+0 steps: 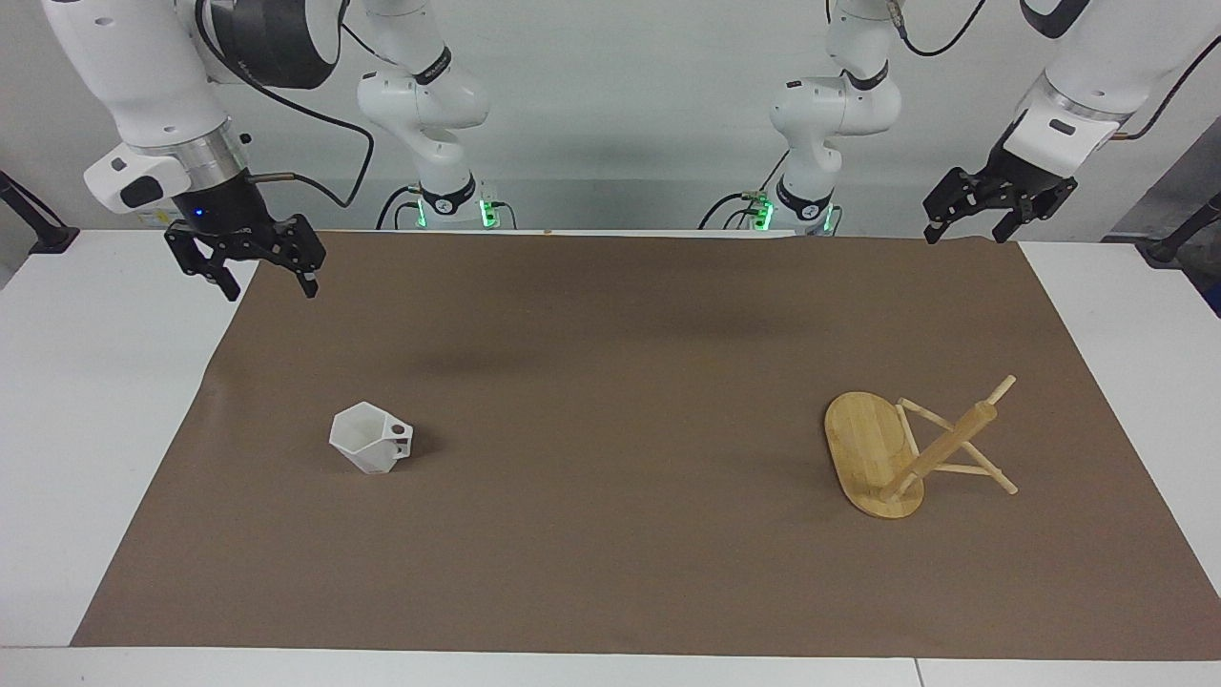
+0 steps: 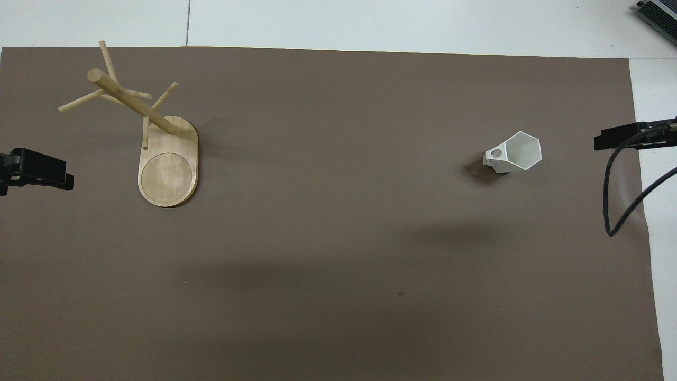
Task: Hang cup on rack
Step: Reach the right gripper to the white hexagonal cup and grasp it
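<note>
The white faceted cup (image 1: 367,441) stands upright on the brown mat toward the right arm's end, its pierced handle pointing toward the left arm's end; it also shows in the overhead view (image 2: 515,153). The bamboo rack (image 1: 911,448) stands upright toward the left arm's end, its post at the end of the oval base farther from the robots (image 2: 168,169). My right gripper (image 1: 270,291) is open and empty in the air over the mat's edge, apart from the cup. My left gripper (image 1: 964,236) is open and empty, raised over the mat's end by the rack, where it waits.
The brown mat (image 1: 610,382) covers most of the white table (image 1: 86,401). A black cable (image 2: 621,206) hangs from the right arm over the mat's edge. Both arm bases stand at the table's edge.
</note>
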Robot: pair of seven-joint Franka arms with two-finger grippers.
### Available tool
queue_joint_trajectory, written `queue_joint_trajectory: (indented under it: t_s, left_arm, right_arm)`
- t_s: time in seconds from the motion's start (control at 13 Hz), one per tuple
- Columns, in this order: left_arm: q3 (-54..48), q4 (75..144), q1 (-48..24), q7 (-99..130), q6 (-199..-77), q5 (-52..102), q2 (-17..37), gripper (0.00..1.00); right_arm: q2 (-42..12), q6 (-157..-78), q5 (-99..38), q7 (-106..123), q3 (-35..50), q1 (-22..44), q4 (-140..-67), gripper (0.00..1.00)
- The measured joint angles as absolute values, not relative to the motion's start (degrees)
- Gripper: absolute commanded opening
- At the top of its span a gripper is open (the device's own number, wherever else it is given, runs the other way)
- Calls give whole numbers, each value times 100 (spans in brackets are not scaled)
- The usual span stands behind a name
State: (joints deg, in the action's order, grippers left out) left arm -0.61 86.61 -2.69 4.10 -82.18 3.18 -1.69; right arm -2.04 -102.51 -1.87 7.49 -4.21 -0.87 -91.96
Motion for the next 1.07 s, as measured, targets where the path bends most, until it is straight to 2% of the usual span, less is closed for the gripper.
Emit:
queue_joint_trajectory:
  t_s: [0.31, 0.69, 1.07]
  left_arm:
    - [-61, 8661, -269, 411, -8218, 318, -169, 100]
    - [-61, 8661, -269, 411, -8218, 318, -169, 100]
    - [-61, 8661, -269, 411, -8218, 318, -169, 100]
  right_arm:
    - [-344, -11225, -187, 749, -421, -87, -9806, 100]
    - [-1319, -12703, -187, 749, -421, -85, -10269, 100]
    - [-1733, -13349, -187, 750, -421, -85, -10294, 100]
